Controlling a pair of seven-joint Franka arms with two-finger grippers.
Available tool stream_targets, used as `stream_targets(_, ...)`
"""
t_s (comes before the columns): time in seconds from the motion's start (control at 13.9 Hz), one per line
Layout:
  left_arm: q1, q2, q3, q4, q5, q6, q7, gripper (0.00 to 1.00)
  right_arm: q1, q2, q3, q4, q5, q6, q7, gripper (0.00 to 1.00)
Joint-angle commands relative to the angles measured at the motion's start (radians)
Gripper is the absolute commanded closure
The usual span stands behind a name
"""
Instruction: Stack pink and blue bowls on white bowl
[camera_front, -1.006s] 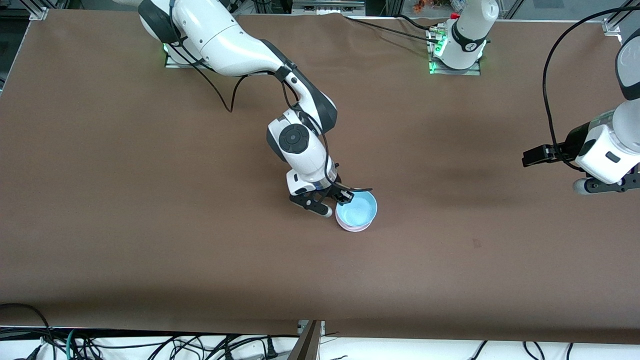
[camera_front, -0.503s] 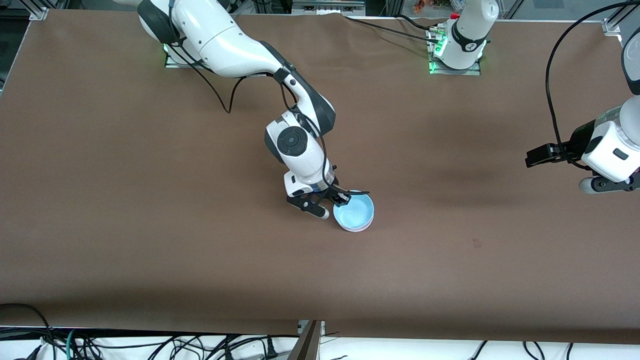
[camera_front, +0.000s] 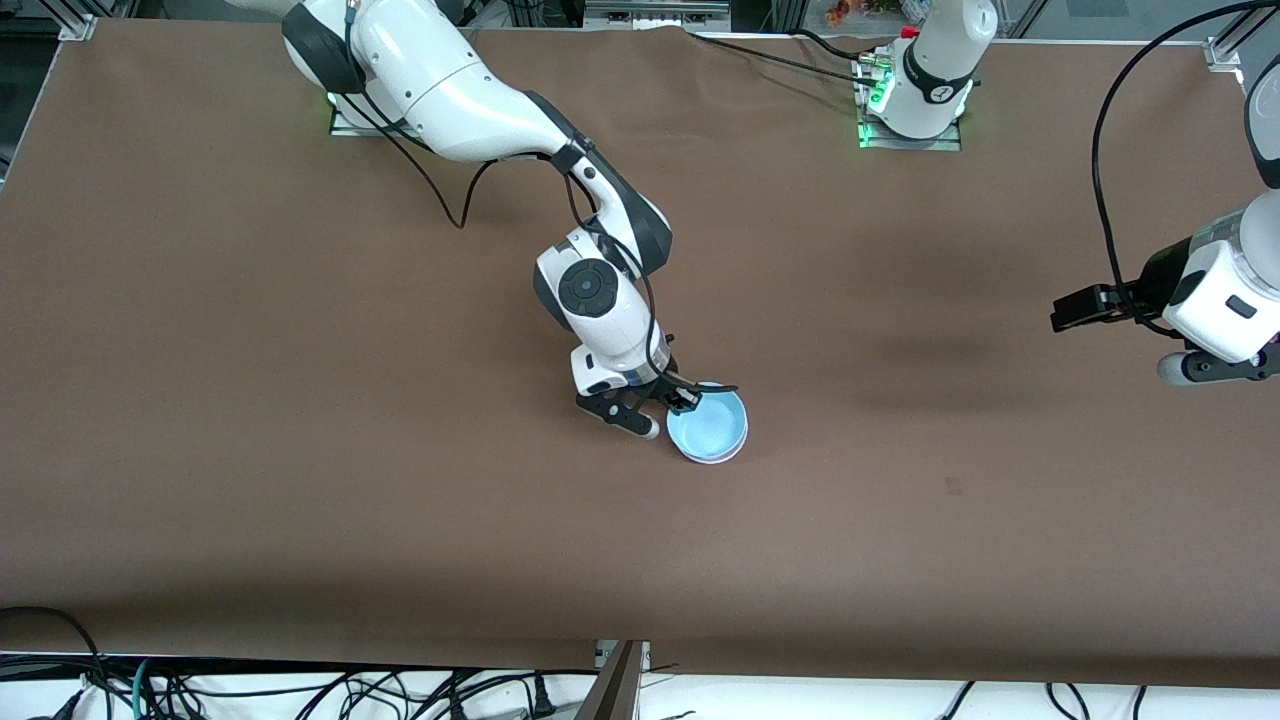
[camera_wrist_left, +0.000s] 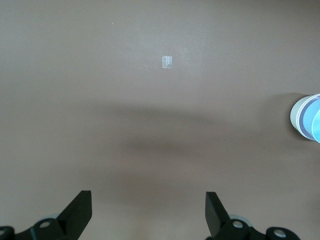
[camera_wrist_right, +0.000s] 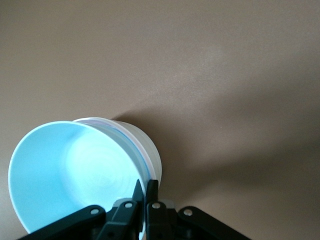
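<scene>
- Your right gripper is down at the stack mid-table, fingers pinched on the rim of the blue bowl.
- The blue bowl sits on top, nested in the pink bowl, just a thin edge showing, and the white bowl beneath.
- Your left gripper waits over bare table at the left arm's end, fingers spread wide, holding nothing.

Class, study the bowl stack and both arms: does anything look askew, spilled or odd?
Nothing stands out. The blue bowl sits nested squarely on the stack, the right end effector pinching its rim. The left end effector waits open over bare table.
</scene>
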Motion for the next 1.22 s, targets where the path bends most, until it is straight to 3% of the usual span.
stream_targets(0.0, 0.007, 0.011, -0.004, 0.034, 0.014, -0.026, 0.022, 0.00, 0.007, 0.022, -0.006, 0.040, -0.008, 0.004, 0.011, 0.74)
stream_targets(0.29, 0.007, 0.012, -0.004, 0.034, 0.014, -0.026, 0.022, 0.00, 0.005, 0.014, -0.009, 0.043, -0.008, 0.001, 0.011, 0.44)
stream_targets(0.5, 0.007, 0.012, -0.004, 0.034, 0.014, -0.026, 0.022, 0.00, -0.002, -0.009, -0.022, 0.043, -0.008, -0.051, 0.005, 0.29)
stream_targets(0.57, 0.010, 0.012, -0.002, 0.034, 0.014, -0.026, 0.024, 0.00, -0.008, -0.038, -0.033, 0.043, -0.009, -0.095, -0.002, 0.09)
stream_targets(0.65, 0.010, 0.012, -0.004, 0.034, 0.014, -0.026, 0.024, 0.00, -0.013, -0.082, -0.051, 0.043, -0.023, -0.127, -0.047, 0.00)
stream_targets(0.86, -0.002, 0.012, -0.004, 0.036, 0.012, -0.026, 0.022, 0.00, -0.059, -0.194, -0.137, 0.021, -0.024, -0.314, -0.203, 0.00)
stream_targets(1.01, -0.004, 0.012, -0.004, 0.043, 0.012, -0.026, 0.022, 0.00, -0.119, -0.306, -0.154, 0.001, -0.018, -0.551, -0.359, 0.00)
stream_targets(1.15, 0.005, 0.012, -0.002, 0.051, 0.014, -0.026, 0.021, 0.00, -0.194, -0.449, -0.161, -0.087, -0.011, -0.675, -0.509, 0.00)
